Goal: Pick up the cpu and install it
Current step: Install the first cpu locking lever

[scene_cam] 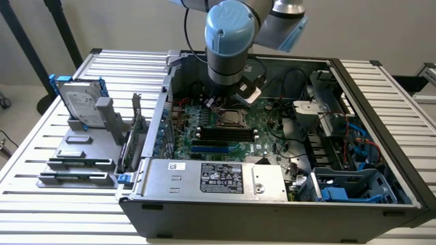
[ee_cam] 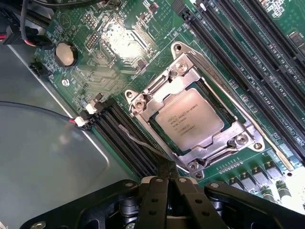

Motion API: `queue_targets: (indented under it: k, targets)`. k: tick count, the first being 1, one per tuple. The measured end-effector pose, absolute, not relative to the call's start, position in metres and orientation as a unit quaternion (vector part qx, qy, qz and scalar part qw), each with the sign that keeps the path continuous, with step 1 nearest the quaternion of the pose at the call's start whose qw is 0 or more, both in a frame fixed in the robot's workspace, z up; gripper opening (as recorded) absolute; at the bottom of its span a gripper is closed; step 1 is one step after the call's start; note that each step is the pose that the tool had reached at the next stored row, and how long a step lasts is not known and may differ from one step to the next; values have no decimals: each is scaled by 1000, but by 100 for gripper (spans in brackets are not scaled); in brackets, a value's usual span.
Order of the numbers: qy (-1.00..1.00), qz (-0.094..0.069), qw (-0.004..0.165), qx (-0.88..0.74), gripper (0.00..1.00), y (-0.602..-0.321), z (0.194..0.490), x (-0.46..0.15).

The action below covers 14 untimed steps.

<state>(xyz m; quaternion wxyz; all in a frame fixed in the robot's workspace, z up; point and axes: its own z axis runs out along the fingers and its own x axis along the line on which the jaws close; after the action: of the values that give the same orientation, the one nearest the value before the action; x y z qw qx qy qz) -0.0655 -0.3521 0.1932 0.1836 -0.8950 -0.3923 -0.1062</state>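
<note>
One cpu (ee_cam: 196,120) lies flat inside the metal socket frame (ee_cam: 143,102) on the green motherboard (ee_cam: 109,38), memory slots (ee_cam: 248,47) just beside it. Above the cpu, apart from it, the gripper (ee_cam: 167,174) is closed and empty. Around the motherboard stands the open computer case (scene_cam: 272,206), on a white slatted table (scene_cam: 41,143); beside the case, a grey holder (scene_cam: 75,153) keeps a hard drive (scene_cam: 78,104) upright.

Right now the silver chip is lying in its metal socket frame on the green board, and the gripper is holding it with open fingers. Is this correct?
Not quite. The chip does lie in the socket frame on the green board, but the gripper is not holding it. In the wrist view its fingers are shut together beside the socket, clear of the chip, with nothing between them.
</note>
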Motion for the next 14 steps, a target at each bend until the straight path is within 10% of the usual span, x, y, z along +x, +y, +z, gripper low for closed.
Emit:
queue_targets:
  k: [14]
  targets:
    - [-398,-104,184,-893,11,-352,191,-60]
